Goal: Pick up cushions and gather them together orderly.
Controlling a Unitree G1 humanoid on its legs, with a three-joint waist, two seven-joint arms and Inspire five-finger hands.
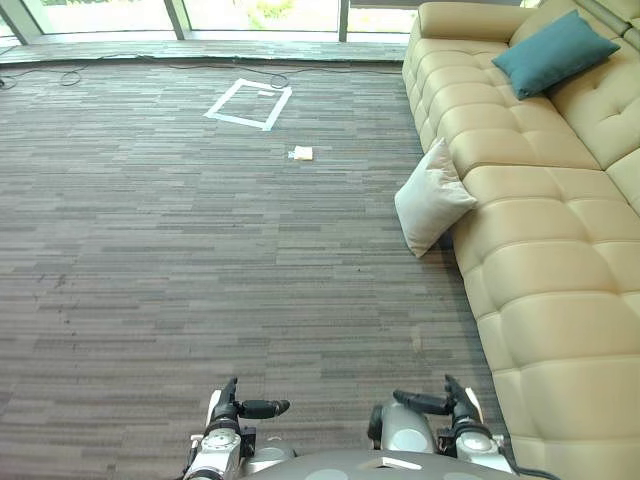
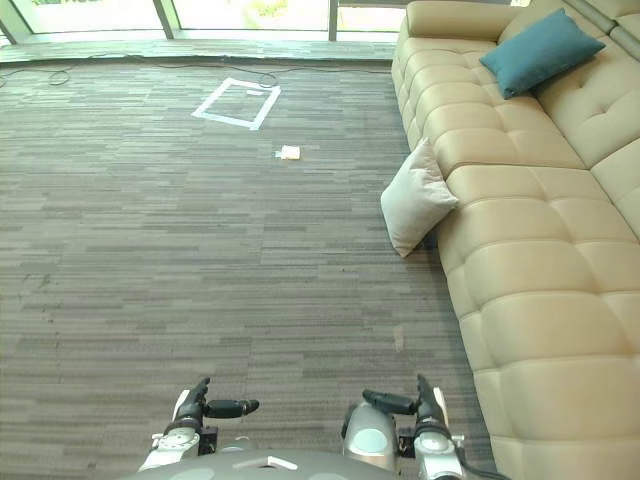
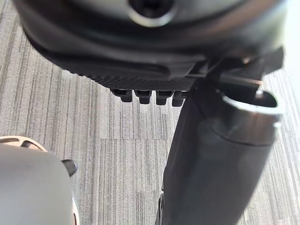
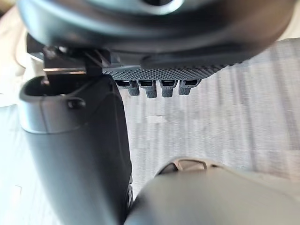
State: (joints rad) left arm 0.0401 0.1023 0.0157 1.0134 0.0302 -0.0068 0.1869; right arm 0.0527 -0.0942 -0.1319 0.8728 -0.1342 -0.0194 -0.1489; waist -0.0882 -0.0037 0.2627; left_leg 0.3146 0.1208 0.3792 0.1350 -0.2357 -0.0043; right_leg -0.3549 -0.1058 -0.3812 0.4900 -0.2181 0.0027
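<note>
Closest to us are our own two hands, low in the head views: the left hand [image 1: 238, 409] toward 7 o'clock and the right hand [image 1: 445, 403] toward 5. Both are empty. In each wrist view the fingers [image 3: 143, 96] run straight out in a row with the thumb standing apart, so we read both hands as relaxed and spread, gripping nothing, above grey carpet [image 1: 150, 260].

Both cushions look beyond reach from where we stand. The cream cushion [image 1: 432, 198] stands on the carpet, tipped up on a corner and leaning against the front of the beige sofa [image 1: 560, 270]. From the right hand it lies almost dead at 12 o'clock, and from the left hand nearer 1. Its longer diagonal runs roughly 12 to 6, with the upper corner touching the seat edge. The teal cushion [image 1: 555, 52] lies on the sofa against the backrest, far off at 1 o'clock and well apart from the cream one.

We judge the task barely begun, with nothing picked up. The right hand is nearer to both cushions, so we would walk toward 12 and take the cream cushion first, probably with both hands, since it looks soft and wide. A taped square [image 1: 249, 104] and a small pale scrap [image 1: 301, 153] lie at 11 o'clock, off that path.
</note>
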